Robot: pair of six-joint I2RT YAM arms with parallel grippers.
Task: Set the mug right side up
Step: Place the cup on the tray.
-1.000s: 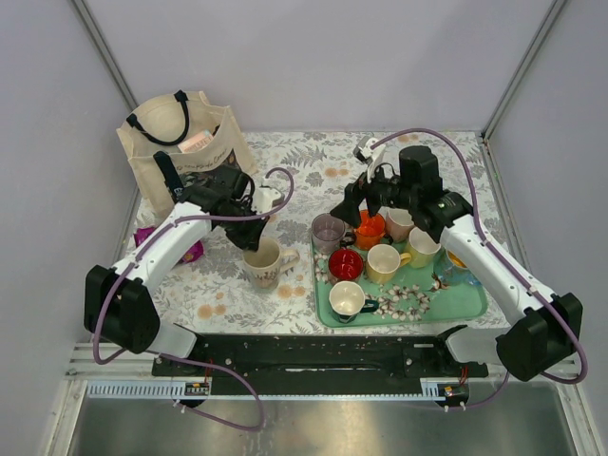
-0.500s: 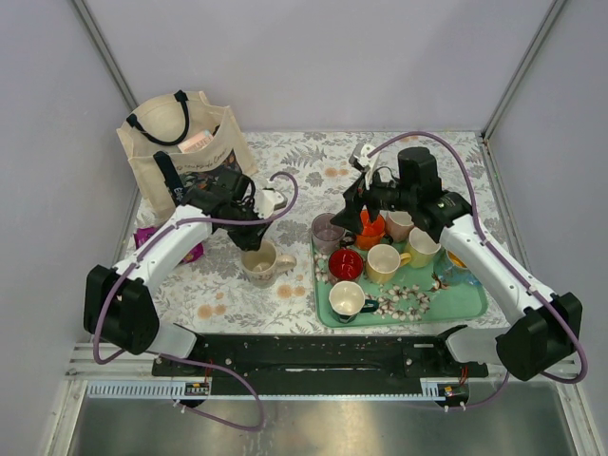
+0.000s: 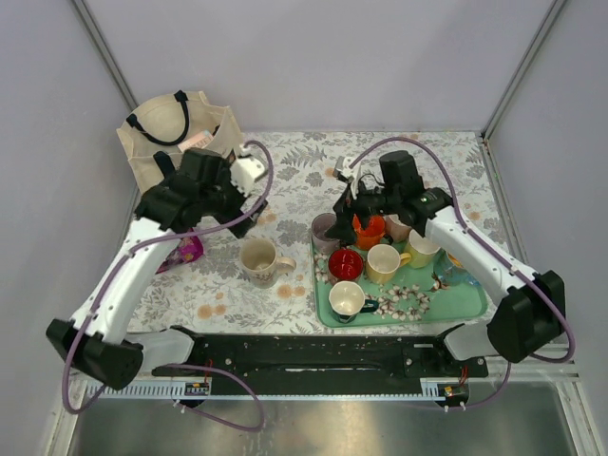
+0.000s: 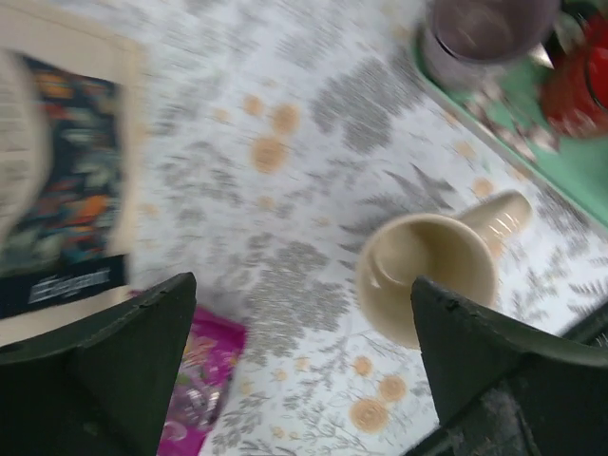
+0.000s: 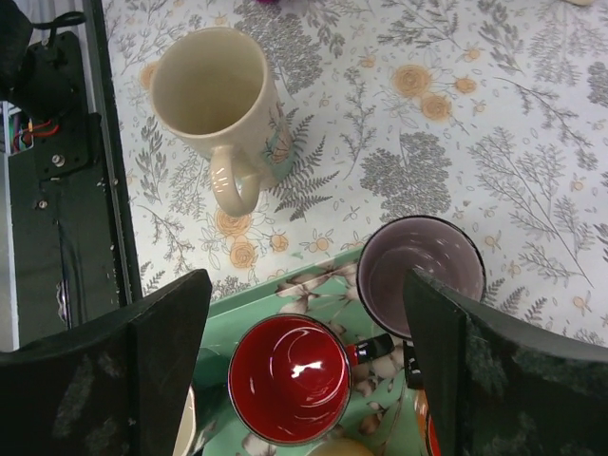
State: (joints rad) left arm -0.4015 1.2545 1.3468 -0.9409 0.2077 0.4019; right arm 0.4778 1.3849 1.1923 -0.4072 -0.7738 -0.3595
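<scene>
Seen from above, the mug (image 3: 258, 258) stands mouth-up on the tablecloth (image 3: 304, 161), just below the left gripper (image 3: 249, 211), which hovers clear of it. The left wrist view shows that gripper (image 4: 299, 285) spread wide and empty, the mug (image 4: 427, 275) close by its right-hand finger. In the right wrist view, the right gripper (image 5: 306, 285) is also open and empty, the mug (image 5: 211, 90) well beyond its left-hand finger.

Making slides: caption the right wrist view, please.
Open right claw over glossy red mug and translucent purple mug on green tray; cream ceramic mug upright on floral tablecloth.
</scene>
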